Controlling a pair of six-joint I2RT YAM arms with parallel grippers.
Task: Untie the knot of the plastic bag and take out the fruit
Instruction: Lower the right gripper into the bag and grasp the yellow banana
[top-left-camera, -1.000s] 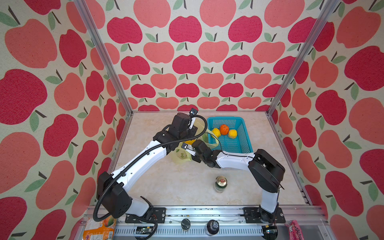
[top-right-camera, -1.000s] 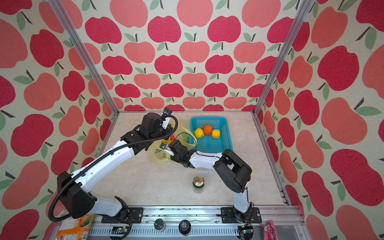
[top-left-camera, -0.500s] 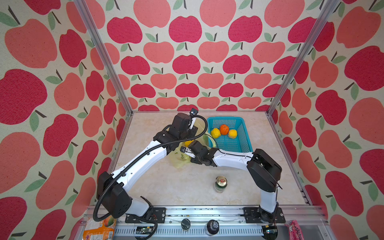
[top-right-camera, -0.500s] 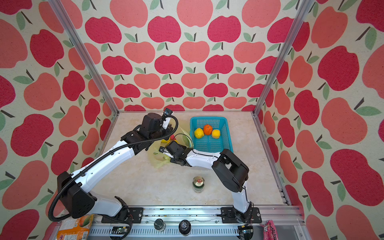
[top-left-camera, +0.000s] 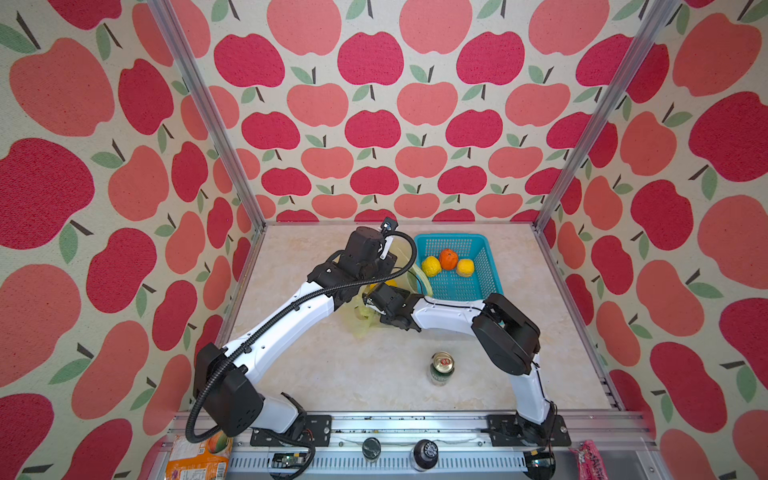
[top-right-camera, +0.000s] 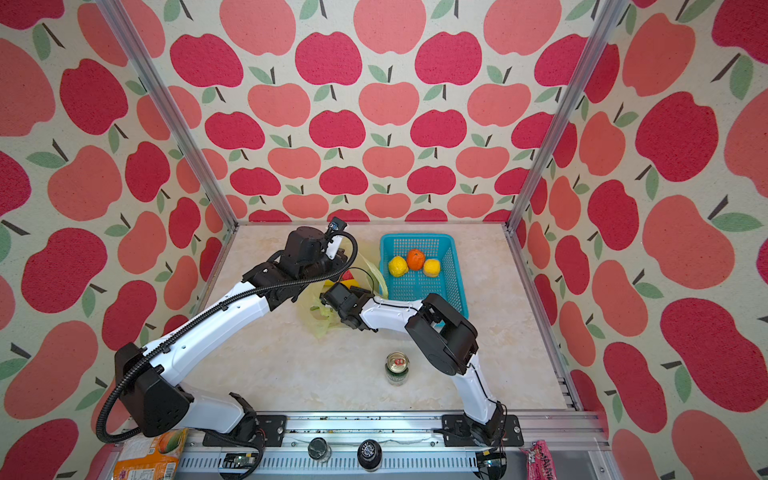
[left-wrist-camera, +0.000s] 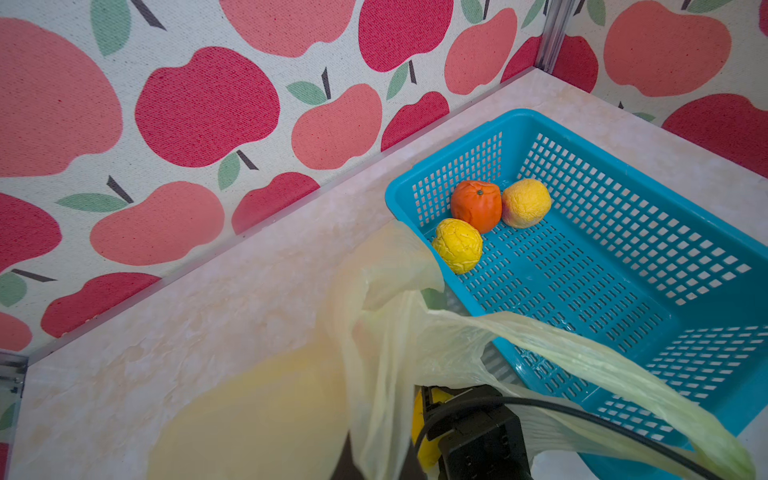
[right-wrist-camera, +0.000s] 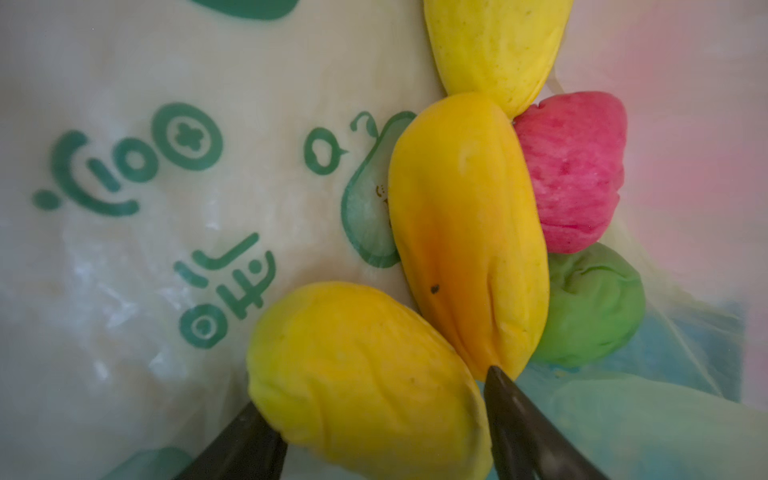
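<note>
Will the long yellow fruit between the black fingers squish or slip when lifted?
Probably squishes a bit: the long yellow fruit has dents and wrinkles like soft foam. Its rounded sides might slide between the thin fingers.

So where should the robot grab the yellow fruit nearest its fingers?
Across its plump body, from where the right gripper points now. A finger stands on each side of the yellow fruit, and both flanks look free: the plastic bag on one, a slim gap to the next fruit on the other.

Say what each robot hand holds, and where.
Left gripper: thin pale-yellow plastic bag, by its mouth edge. Right fingers straddle a long yellow fruit; grip unclear.
</note>
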